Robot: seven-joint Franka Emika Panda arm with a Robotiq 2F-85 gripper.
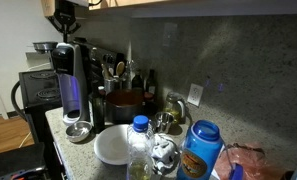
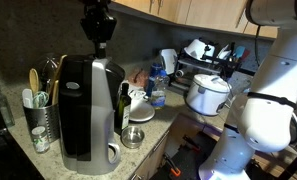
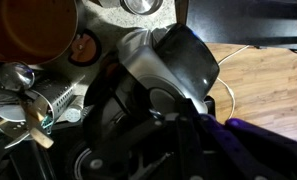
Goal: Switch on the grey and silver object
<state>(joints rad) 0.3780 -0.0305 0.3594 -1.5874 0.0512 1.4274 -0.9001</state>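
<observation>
Tall narrow dark-grey machine w/ silver front [image 1: 71, 85] stands upright at one end of the speckled stone bench [image 2: 160, 118], next to a boxy black appliance [image 1: 33, 90]. Black end effector [image 2: 99, 38] hangs right above its top, pointing down. So the machine lies straight below, long axis vertical, in line w/ approach. Released or clenched: clenched. Machine has a rounded dark top cap, bluish glow mid-body and a round silver base. Wrist view looks down on the cap; switch not made out. Likely next move: opening the fingers.
</observation>
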